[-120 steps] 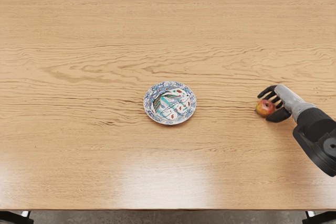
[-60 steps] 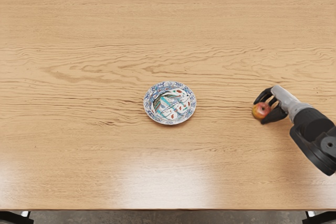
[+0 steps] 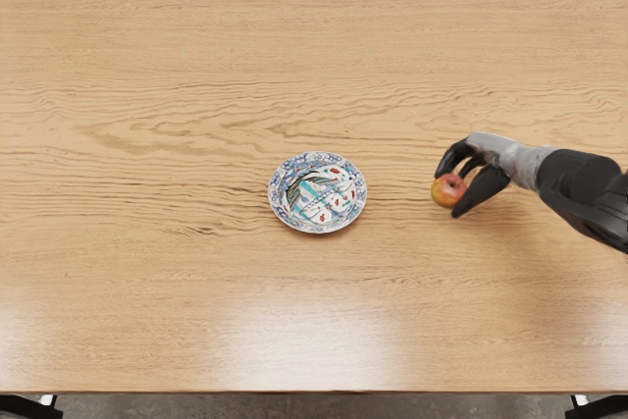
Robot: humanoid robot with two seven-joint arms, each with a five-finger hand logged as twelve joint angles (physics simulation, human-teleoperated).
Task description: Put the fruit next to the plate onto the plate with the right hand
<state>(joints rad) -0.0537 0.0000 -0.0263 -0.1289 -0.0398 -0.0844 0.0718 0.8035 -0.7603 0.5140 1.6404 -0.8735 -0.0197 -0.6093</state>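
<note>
A small red and yellow apple [image 3: 448, 189] is held in my right hand [image 3: 465, 175], whose dark fingers curl around it from above and from the right. The hand and fruit are to the right of the patterned blue and white plate [image 3: 317, 192], about a plate's width from its rim. The plate lies flat near the middle of the wooden table [image 3: 196, 95] and holds nothing. My right arm [image 3: 579, 188] enters from the right edge. I cannot tell whether the apple touches the table or hangs just above it.
The wooden table fills the view, with its far edge at the top and its front edge near the bottom. A glare patch lies on the wood in front of the plate. Nothing else stands on the table.
My right hand closed on the apple and carried it left toward the plate. The arm swung up and left with it. The plate stayed still.
</note>
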